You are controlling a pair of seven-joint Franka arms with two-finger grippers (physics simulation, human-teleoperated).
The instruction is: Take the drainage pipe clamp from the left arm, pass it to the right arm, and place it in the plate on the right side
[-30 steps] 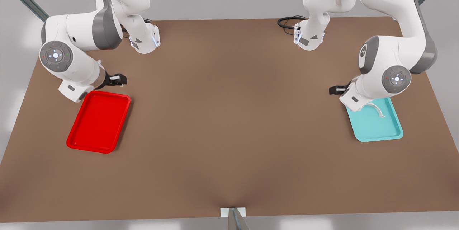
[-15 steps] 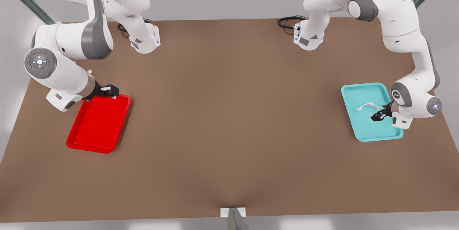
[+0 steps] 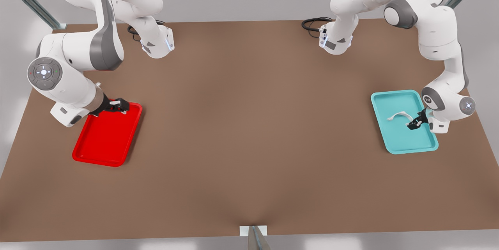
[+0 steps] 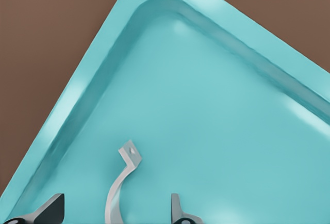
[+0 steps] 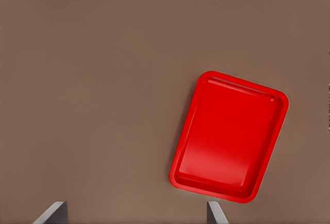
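Brown counter is carrying two trays, and you are looking at it from the front with both arms reaching in from the far edge. At the front view's left, your right pincer is hanging above the far end of the plate; its fingers are standing spread apart, grasping nothing, and the plate is lying well below them. At the front view's right, a teal tray is holding the drainage pipe clamp, which is lying on the tray floor near the middle. Your left pincer is sitting low, just beside the clamp's end; its fingers are released, one on each side of the clamp, not closing on it.
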